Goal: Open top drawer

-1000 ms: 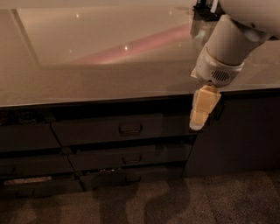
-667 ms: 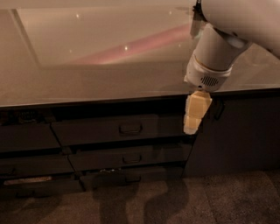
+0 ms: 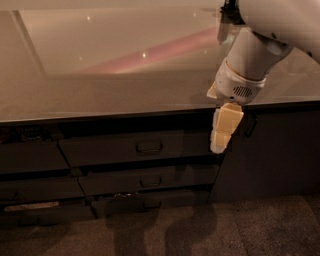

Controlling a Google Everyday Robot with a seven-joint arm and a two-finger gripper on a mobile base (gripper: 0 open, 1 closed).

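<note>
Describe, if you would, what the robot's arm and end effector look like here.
The arm is a smooth white, rounded cylinder ending in a white collar with a small dark vent grille. Dark hardware, perhaps cabling, shows near its top. The end effector is cream-yellow, blocky and segmented; it hangs below the counter edge, right of the top drawer.

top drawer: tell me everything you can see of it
The top drawer is a wide dark grey front, matte, directly under the countertop, with a small loop handle at its centre. It looks shut; no interior shows. The gripper hangs by its right end, off the handle; contact cannot be told.
</note>
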